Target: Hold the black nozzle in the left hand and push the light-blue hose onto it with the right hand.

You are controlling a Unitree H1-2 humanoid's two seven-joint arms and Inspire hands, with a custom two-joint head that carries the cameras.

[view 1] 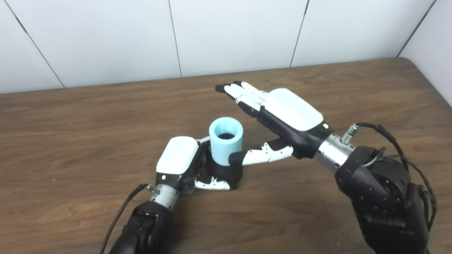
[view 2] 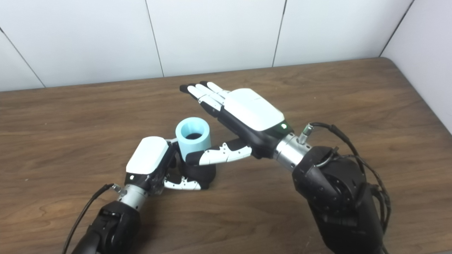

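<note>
A short light-blue hose stands upright on top of the black nozzle, which rests on the table in front of me. My left hand is shut on the nozzle, its thumb wrapped around the base. My right hand is open just right of the hose. Its fingers stretch out flat beyond the hose without touching it, while its thumb tip lies against the hose's lower side. The dark nozzle tip shows down inside the hose opening.
The brown wooden table runs to a white panelled wall at the back. Its right edge meets a side wall. Cables trail from both wrists, one on the right.
</note>
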